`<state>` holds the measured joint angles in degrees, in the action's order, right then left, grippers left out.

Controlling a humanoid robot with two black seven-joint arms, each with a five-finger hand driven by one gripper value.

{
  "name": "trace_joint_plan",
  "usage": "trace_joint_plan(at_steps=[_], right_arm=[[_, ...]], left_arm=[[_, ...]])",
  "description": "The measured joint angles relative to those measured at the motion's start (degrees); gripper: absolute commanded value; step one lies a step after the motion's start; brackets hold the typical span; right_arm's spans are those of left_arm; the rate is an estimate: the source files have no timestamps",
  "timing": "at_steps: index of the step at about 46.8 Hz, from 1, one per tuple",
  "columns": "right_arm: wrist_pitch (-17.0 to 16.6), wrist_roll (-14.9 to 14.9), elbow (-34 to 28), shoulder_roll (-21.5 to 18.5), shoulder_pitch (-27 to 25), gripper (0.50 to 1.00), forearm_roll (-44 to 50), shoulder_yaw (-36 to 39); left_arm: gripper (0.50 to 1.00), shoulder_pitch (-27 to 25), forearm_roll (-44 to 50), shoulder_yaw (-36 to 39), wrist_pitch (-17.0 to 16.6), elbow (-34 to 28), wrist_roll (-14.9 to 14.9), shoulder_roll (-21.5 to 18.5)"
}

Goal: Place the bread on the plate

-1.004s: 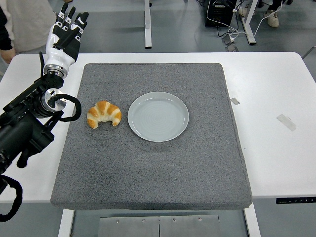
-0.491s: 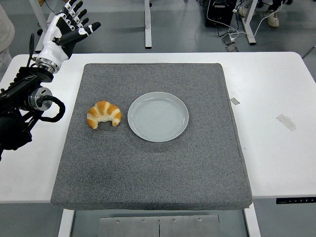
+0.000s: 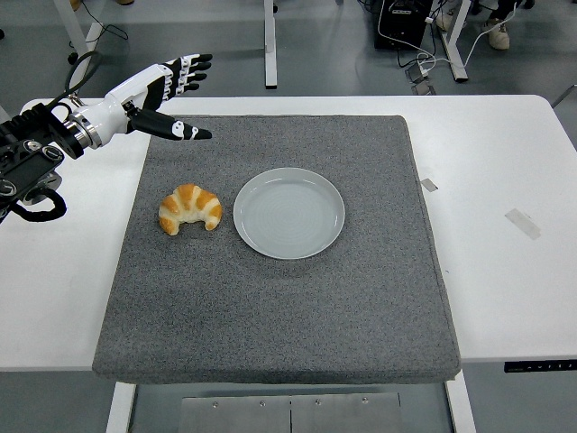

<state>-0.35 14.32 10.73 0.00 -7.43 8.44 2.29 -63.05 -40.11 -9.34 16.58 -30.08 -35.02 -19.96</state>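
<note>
A white table (image 3: pixel 505 153) fills most of the frame, and a grey mat (image 3: pixel 279 307) covers its middle. Two small pieces of tape (image 3: pixel 523 223) are at the right side of the table. Behind it, at the top, is a grey floor (image 3: pixel 315 45) with white table legs (image 3: pixel 270 43). In the upper right a black box (image 3: pixel 403 23) with cables stands on the floor.

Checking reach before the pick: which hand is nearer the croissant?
Left. The left hand hovers open over the mat's far left corner, beyond the croissant. The right hand is out of view.
</note>
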Motion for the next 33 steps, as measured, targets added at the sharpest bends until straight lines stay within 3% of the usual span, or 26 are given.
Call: trace_joint_plan(at_steps=[21, 33], right_arm=[[-0.01, 0.00, 0.09, 0.00, 0.26, 1.000, 0.00, 0.00], [-0.01, 0.00, 0.09, 0.00, 0.31, 1.000, 0.00, 0.00]], left_arm=[[0.990, -6.69, -11.68, 18.84, -0.19, -0.04, 0.02, -3.36], [0.966, -6.81, -18.52, 21.02, -1.36, -2.30, 0.02, -3.32]])
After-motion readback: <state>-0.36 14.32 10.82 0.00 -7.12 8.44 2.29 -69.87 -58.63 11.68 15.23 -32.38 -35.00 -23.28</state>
